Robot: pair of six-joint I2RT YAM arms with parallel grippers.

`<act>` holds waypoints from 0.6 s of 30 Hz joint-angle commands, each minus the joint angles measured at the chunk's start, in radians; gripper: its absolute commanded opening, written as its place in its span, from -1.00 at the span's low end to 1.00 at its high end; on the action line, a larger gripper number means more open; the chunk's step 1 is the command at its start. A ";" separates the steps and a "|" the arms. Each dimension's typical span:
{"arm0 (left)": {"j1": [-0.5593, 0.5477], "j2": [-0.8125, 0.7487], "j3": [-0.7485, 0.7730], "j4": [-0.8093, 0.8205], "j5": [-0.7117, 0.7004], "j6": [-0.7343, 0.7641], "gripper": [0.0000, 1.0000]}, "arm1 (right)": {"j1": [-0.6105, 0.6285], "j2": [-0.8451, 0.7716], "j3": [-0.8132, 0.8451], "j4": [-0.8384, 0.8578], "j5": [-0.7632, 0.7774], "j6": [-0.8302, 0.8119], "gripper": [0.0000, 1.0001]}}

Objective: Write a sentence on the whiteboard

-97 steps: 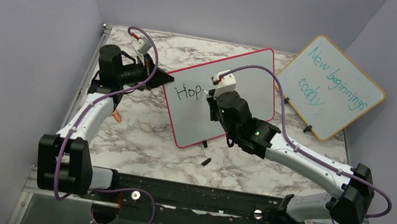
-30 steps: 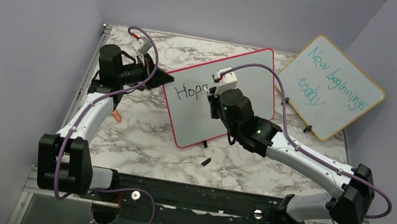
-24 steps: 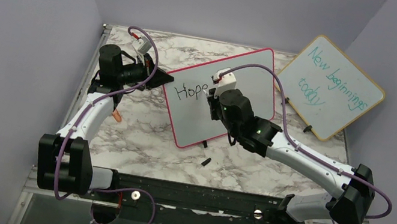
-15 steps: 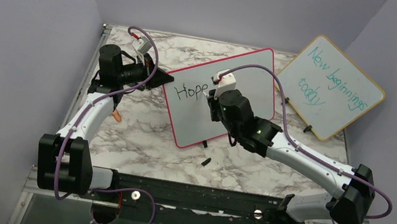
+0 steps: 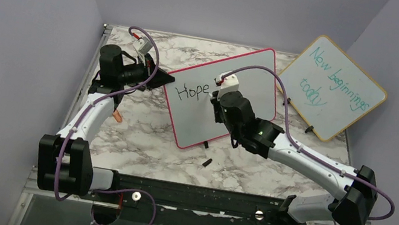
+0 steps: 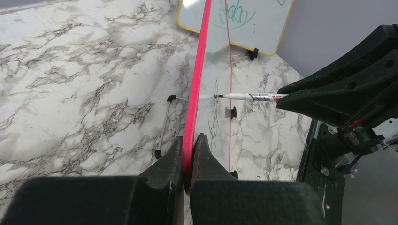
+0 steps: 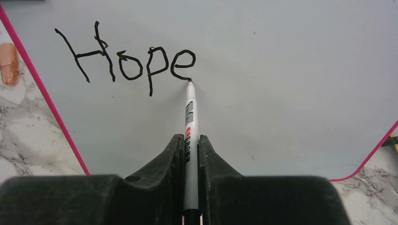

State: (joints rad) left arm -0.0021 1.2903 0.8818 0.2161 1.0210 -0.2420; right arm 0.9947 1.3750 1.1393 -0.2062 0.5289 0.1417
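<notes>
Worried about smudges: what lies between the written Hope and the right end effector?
Only the marker the right end effector holds, tip at the e of Hope; whiteboard beside it bare. Right wrist view.

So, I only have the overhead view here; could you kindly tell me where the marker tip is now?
Observer: The right wrist view shows the marker tip at the foot of the "e" in the word "Hope" on the whiteboard.
Operator: Thanks. Is the right tool holding it securely?
Observer: The right tool is shut on the marker's barrel, tip pointing straight ahead.
Operator: And the left tool?
Observer: The left wrist view shows the left tool pinching the whiteboard's pink frame.
</notes>
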 commanded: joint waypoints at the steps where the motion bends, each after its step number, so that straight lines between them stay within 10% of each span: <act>1: -0.024 0.036 -0.034 -0.113 -0.044 0.157 -1.00 | -0.005 -0.005 -0.032 0.002 0.072 0.004 -0.99; 18: -0.024 0.034 -0.032 -0.123 -0.053 0.165 -1.00 | -0.010 -0.129 -0.060 0.065 -0.012 -0.034 -0.99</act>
State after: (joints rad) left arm -0.0021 1.2903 0.8848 0.2096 1.0229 -0.2409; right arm 0.9932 1.2984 1.0836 -0.1764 0.5335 0.1295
